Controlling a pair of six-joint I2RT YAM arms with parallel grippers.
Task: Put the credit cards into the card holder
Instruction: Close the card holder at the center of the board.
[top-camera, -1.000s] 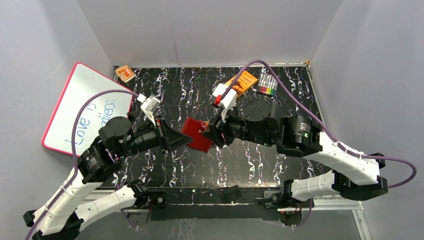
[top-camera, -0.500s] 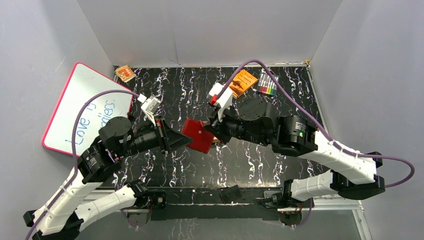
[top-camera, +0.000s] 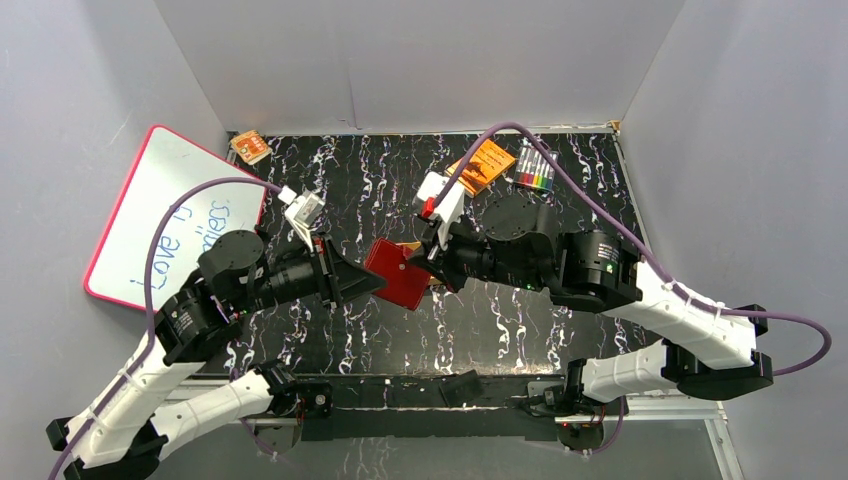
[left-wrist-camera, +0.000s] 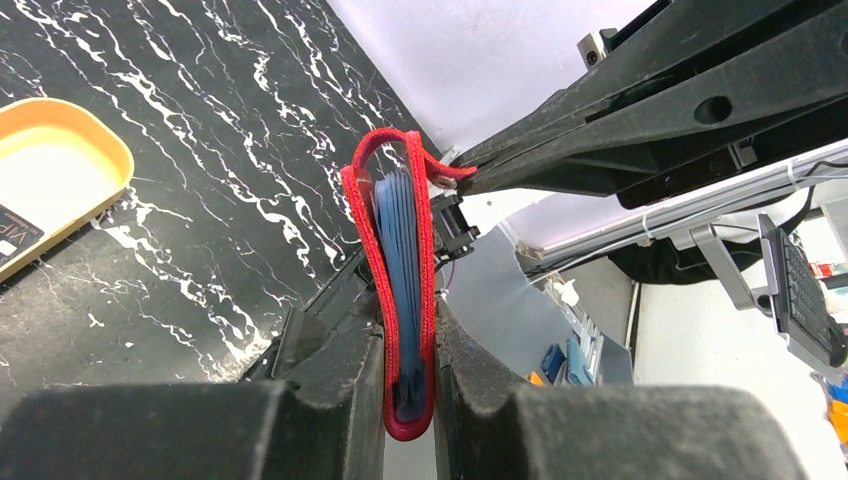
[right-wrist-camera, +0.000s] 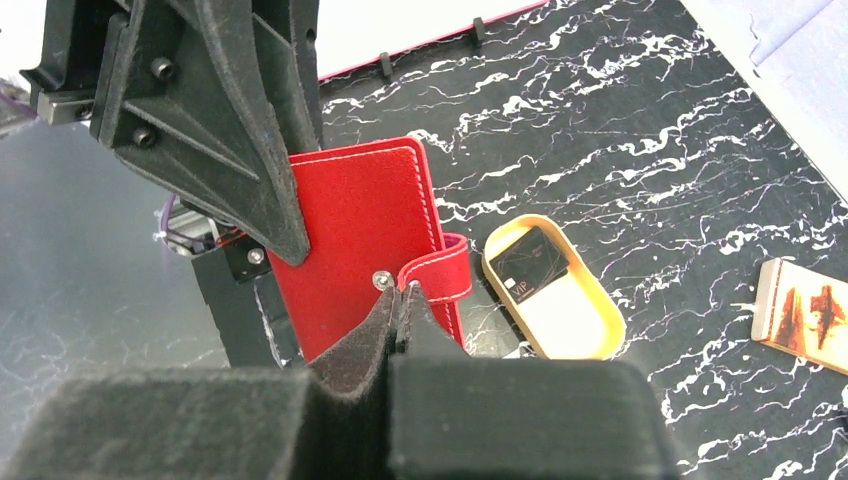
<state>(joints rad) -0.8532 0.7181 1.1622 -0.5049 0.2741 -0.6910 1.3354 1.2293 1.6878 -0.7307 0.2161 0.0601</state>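
The card holder, a red folding wallet with blue-grey pockets, hangs above the table, closed, with my left gripper shut on its folded edge. In the left wrist view it stands edge-on between that gripper's fingers. My right gripper is shut, its tips pinching the card holder's snap strap beside the metal snap. One black credit card lies in a tan oval tray on the table just beyond the card holder. The same tray shows in the left wrist view.
A pink-framed whiteboard leans at the left. At the back of the black marbled table lie an orange box, a pack of coloured markers, and a small orange item in the far left corner. Grey walls enclose the table.
My right gripper closed on the card holder's strap from about half open to shut. The left gripper and the card holder stayed put.
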